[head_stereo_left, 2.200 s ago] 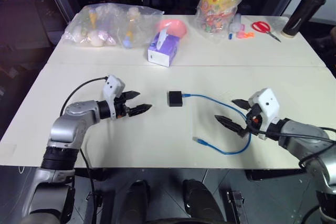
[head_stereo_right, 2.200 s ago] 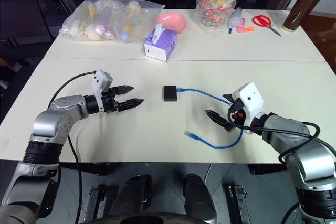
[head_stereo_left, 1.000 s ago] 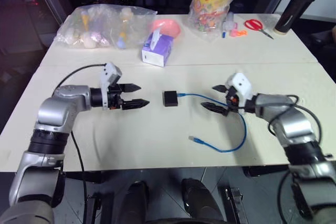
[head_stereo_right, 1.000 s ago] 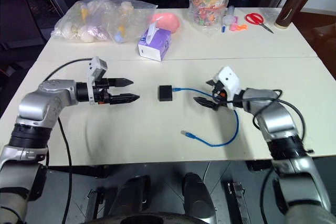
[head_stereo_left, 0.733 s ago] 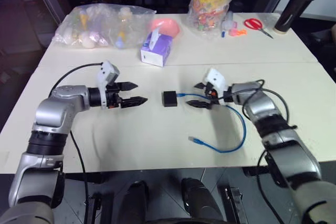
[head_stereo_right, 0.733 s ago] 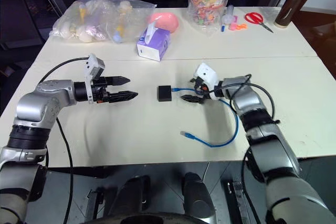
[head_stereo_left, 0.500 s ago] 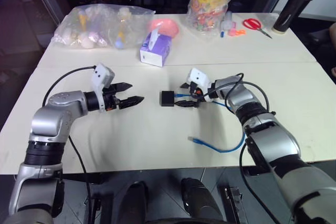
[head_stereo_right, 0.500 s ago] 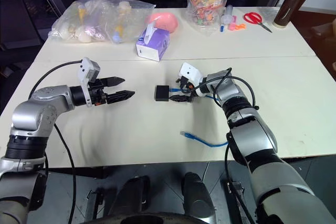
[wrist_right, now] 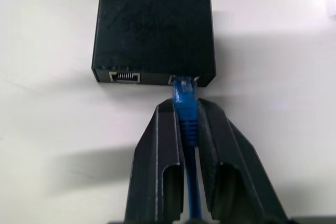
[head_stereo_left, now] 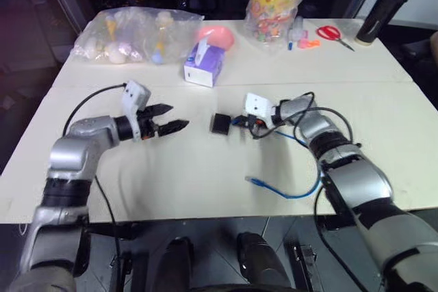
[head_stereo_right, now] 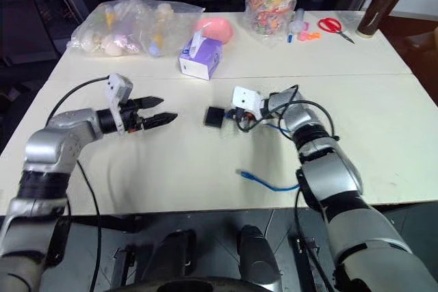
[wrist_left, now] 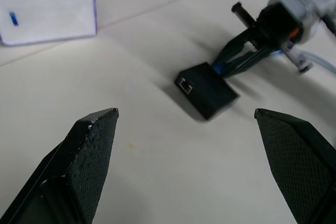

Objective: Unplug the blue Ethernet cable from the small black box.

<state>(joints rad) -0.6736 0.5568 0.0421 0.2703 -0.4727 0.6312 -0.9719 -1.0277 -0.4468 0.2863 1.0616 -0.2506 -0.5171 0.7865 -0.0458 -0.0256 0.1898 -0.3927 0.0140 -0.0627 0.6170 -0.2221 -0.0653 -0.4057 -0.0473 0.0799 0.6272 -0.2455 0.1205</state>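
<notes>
- The small black box [wrist_right: 153, 34] sits mid-table [head_stereo_left: 205, 182], its plug still in the port.
- The right gripper [wrist_right: 186, 124] is clenched on the blue cable [wrist_right: 185, 109] just behind that plug.
- The left gripper [head_stereo_left: 171, 126] hangs with jaws spread wide, near the box, bare tabletop between them.
- The cable's loose end [head_stereo_left: 258, 182] lies toward the near table edge.
- The tissue box [head_stereo_left: 202, 66] stands well behind.

Right tool [head_stereo_left: 241, 126] pinches the blue Ethernet cable [head_stereo_left: 301, 181] beside the small black box [head_stereo_left: 221, 124]
</notes>
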